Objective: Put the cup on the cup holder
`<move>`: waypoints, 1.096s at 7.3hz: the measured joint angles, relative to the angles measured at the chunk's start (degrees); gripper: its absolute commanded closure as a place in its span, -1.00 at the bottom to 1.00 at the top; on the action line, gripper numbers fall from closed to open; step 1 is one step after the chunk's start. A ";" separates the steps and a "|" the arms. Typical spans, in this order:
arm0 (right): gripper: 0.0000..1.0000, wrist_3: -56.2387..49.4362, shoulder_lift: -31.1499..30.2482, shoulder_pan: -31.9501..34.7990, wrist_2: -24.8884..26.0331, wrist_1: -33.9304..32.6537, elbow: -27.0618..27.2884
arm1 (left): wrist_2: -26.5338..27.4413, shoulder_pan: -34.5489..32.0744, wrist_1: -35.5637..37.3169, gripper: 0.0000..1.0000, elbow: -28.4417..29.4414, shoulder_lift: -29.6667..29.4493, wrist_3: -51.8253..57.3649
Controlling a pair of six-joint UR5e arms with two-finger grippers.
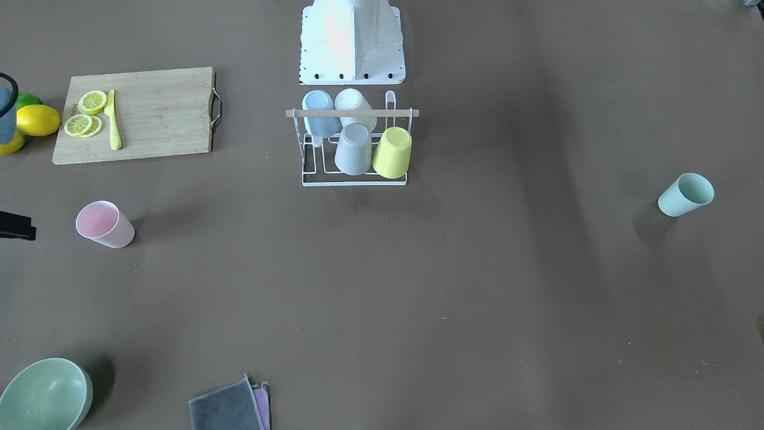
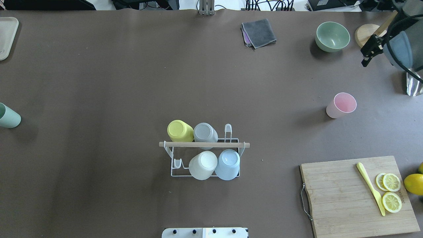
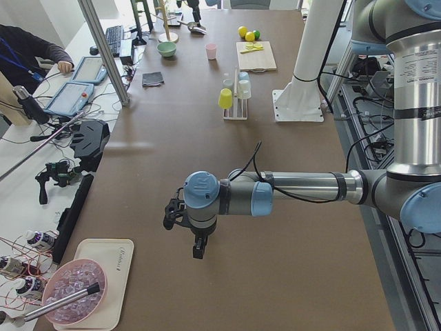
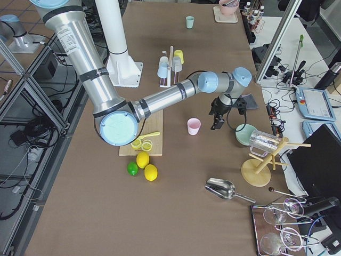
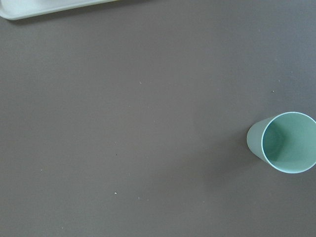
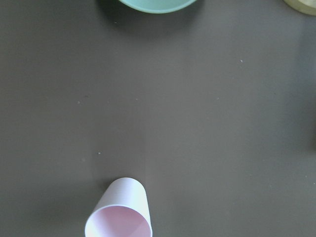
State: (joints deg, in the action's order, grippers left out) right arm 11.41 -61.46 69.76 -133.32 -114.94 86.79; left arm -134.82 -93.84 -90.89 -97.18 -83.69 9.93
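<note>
The white wire cup holder [image 2: 243, 150] with a wooden rod stands mid-table near the robot base and also shows in the front view [image 1: 310, 179]. It carries a yellow, a grey, a white and a blue cup upside down. A pink cup [image 2: 342, 105] stands upright to the right and shows in the right wrist view [image 6: 120, 217]. A pale green cup [image 2: 8, 115] stands at the far left and shows in the left wrist view [image 5: 284, 142]. My right gripper [image 2: 366, 61] hangs beyond the pink cup, empty. My left gripper [image 3: 198, 252] hangs above the table's left end. I cannot tell whether either is open.
A wooden cutting board [image 2: 340, 198] with lemon slices and a yellow knife lies front right, whole lemons [image 2: 413, 183] beside it. A green bowl [image 2: 332, 36] and a folded grey cloth [image 2: 258, 32] lie at the far edge. A white tray [image 2: 7, 36] sits far left.
</note>
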 measured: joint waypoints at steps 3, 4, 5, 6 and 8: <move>-0.98 -0.77 5.92 -6.52 2.69 -1.16 -6.93 | 6.09 2.22 0.12 -0.97 -3.22 -3.00 0.21; -0.98 -1.06 6.12 -8.62 3.38 -1.58 -7.59 | 8.57 4.78 0.14 -0.97 -4.55 -4.00 0.27; -0.98 -2.99 6.20 -10.10 5.11 -2.99 -7.97 | 11.81 8.13 0.16 -0.97 -5.78 -5.25 0.31; -0.98 -6.34 6.62 -10.82 7.41 -4.98 -8.37 | 15.69 11.89 0.27 -0.97 -6.92 -6.37 0.34; -0.98 -10.81 9.84 -12.16 11.93 -8.43 -10.44 | 21.55 18.62 1.72 -0.97 -7.86 -8.74 0.35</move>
State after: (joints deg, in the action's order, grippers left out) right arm 0.59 -51.62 57.60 -121.40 -123.37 76.36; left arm -113.27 -75.22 -89.17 -105.04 -92.43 10.28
